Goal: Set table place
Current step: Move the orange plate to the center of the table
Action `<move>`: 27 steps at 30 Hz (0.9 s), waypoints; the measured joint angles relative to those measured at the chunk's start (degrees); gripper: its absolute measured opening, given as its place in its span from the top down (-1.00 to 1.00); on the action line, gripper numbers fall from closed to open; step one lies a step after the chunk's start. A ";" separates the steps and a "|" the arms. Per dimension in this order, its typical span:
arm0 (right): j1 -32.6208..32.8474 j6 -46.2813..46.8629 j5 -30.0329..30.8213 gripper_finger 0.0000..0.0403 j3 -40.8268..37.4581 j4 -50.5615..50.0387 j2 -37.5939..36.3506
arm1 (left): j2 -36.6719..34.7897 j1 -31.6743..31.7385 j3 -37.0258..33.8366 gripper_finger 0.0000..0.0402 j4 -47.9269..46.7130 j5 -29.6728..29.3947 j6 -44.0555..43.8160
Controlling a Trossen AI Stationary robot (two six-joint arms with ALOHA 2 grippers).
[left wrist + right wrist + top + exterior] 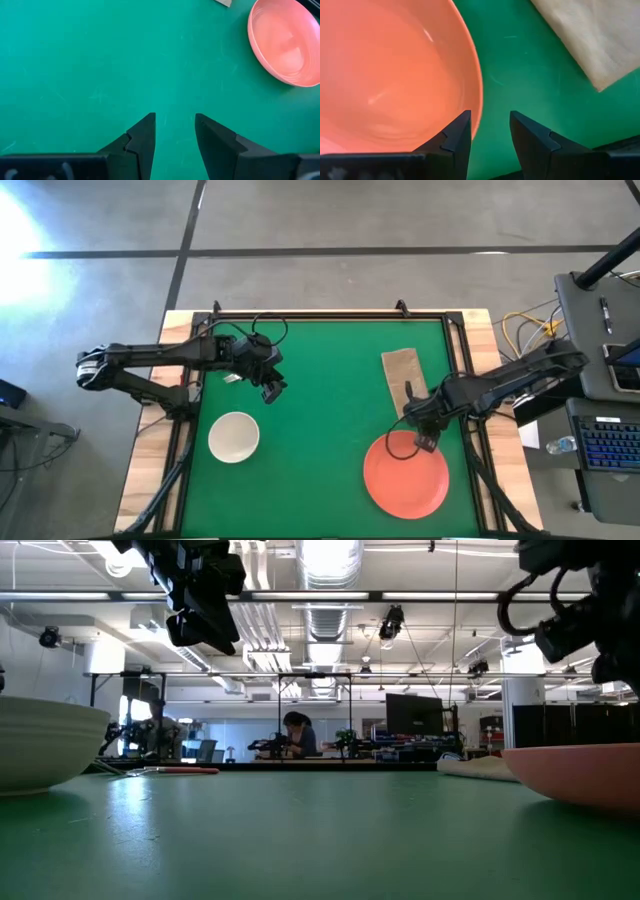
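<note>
The orange-red plate (405,475) lies flat at the table's near right; it also shows in the right wrist view (395,75). The brown napkin (402,375) lies flat just beyond it. The cream bowl (234,436) stands at the near left. A utensil with a reddish handle (170,770) lies on the table behind the bowl; which one it is I cannot tell. My left gripper (273,390) hangs open and empty above bare table beyond the bowl. My right gripper (424,443) hangs open and empty above the plate's far rim (479,100), well clear of it in the low view (590,630).
The green table (320,430) has free room in its middle between bowl and plate. A black frame and wooden edges run around it. A keyboard and other equipment (605,440) stand off the right side. A person (296,735) sits far behind the table.
</note>
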 joint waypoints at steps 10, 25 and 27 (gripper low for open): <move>-0.02 -1.41 -1.41 0.37 -2.19 8.46 3.60 | -0.02 0.00 -0.04 0.39 0.00 -0.07 0.02; -0.02 -1.60 -0.53 0.37 -5.01 14.81 9.34 | -0.04 0.00 -0.07 0.39 -0.02 -0.11 0.04; -0.02 -1.70 -0.77 0.37 -5.01 16.43 9.90 | -0.07 0.00 -0.07 0.39 0.00 -0.11 0.04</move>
